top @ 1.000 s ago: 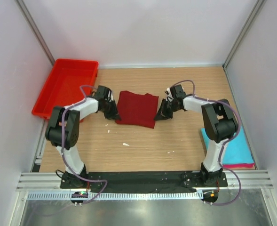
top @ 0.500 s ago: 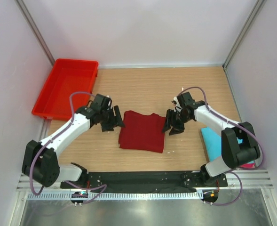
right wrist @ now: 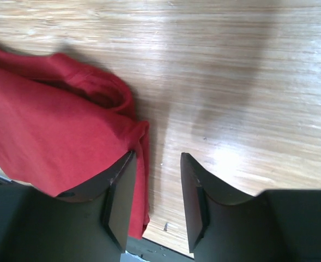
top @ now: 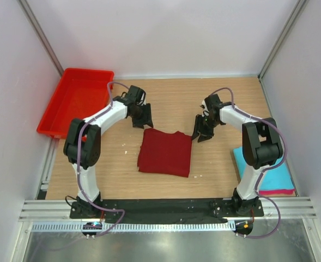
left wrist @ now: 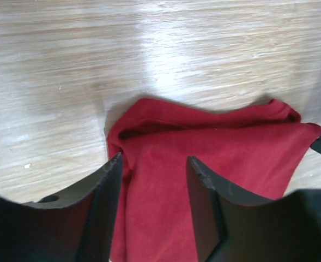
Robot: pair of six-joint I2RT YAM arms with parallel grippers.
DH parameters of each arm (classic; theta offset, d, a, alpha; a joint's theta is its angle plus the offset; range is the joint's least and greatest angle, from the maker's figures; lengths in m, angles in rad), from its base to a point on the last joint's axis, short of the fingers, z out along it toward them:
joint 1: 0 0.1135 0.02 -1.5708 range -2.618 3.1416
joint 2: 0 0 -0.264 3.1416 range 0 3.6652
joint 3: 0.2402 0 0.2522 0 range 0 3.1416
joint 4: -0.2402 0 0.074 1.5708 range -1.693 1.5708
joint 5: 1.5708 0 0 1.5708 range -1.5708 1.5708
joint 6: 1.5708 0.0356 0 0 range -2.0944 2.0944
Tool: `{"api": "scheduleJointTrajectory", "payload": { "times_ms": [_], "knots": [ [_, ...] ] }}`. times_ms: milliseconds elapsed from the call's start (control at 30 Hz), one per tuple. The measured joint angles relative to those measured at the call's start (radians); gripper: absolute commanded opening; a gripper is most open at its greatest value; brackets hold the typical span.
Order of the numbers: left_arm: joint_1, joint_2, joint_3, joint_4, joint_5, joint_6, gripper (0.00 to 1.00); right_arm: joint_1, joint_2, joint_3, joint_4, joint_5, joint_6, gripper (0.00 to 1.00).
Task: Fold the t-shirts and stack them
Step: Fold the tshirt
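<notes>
Top external: maroon t-shirt folded flat at table centre, near square, no clear long axis. Left gripper off its 11 o'clock corner, right gripper off its 1 o'clock corner. Both have jaws apart, nothing held. Turquoise t-shirt over pink t-shirt lies at shirt's 4 o'clock. Right arm nearer, likely carrier for stacking.

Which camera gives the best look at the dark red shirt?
Top external: the whole dark red shirt lies unobstructed, all four edges visible. The left wrist view shows just one end, cut off at the frame; the right wrist view shows only a rumpled corner.
</notes>
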Motion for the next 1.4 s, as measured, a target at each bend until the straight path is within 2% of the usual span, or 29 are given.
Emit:
{"api": "scheduleJointTrajectory", "payload": {
  "times_ms": [300, 433, 533, 700, 867, 1067, 1233, 1267, 1300, 1333, 1400],
  "knots": [
    [0.000, 0.040, 0.044, -0.032, -0.003, 0.019, 0.42, -0.001, 0.043, 0.014, 0.035, -0.053, 0.019, 0.43],
    [0.000, 0.070, 0.061, -0.042, -0.003, 0.019, 0.42, -0.001, 0.056, 0.023, 0.057, -0.064, 0.029, 0.43],
    [0.000, 0.082, 0.061, -0.064, -0.006, 0.019, 0.49, -0.002, 0.068, 0.028, 0.059, -0.072, 0.031, 0.45],
    [0.000, 0.083, 0.064, -0.101, -0.024, 0.017, 0.51, -0.002, 0.076, 0.040, 0.058, -0.076, 0.036, 0.50],
    [0.000, 0.083, 0.065, -0.112, -0.026, 0.016, 0.49, -0.002, 0.076, 0.077, 0.056, -0.076, 0.046, 0.54],
    [0.000, 0.091, 0.074, -0.111, -0.022, 0.008, 0.45, -0.002, 0.077, 0.094, 0.053, -0.085, 0.047, 0.53],
    [0.000, 0.120, 0.074, -0.107, -0.017, -0.008, 0.34, -0.002, 0.100, 0.094, 0.058, -0.095, 0.048, 0.47],
    [0.000, 0.126, 0.074, -0.106, -0.016, -0.008, 0.31, -0.002, 0.108, 0.094, 0.058, -0.098, 0.050, 0.47],
    [0.000, 0.134, 0.075, -0.106, -0.014, -0.011, 0.22, -0.002, 0.114, 0.094, 0.058, -0.100, 0.051, 0.44],
    [0.000, 0.139, 0.076, -0.106, -0.014, -0.014, 0.19, -0.002, 0.118, 0.094, 0.057, -0.100, 0.051, 0.42],
    [0.000, 0.143, 0.076, -0.106, -0.016, -0.012, 0.13, -0.002, 0.120, 0.094, 0.058, -0.103, 0.050, 0.28]
  ]
}}
